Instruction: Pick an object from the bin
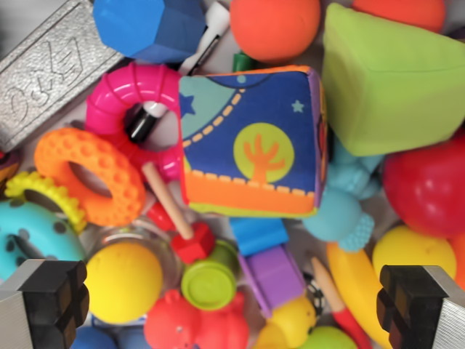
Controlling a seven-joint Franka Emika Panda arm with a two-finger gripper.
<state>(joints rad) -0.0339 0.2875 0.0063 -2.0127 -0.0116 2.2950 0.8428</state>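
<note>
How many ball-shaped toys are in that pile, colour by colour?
Orange smooth balls: 2, one at top centre and one at top right
Red shiny ball at the wrist view's right edge: 1
Yellow balls: 2, a matte one at lower left and another at lower right
Total: at least 5

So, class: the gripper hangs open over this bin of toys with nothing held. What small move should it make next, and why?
Probably a short, straight descent. The gripper is open, its fingers wide apart at the bottom corners, and nothing is between them yet. The green cap and purple block lie roughly midway between the fingers, small enough to look graspable. The big fabric cube looks too wide.
</note>
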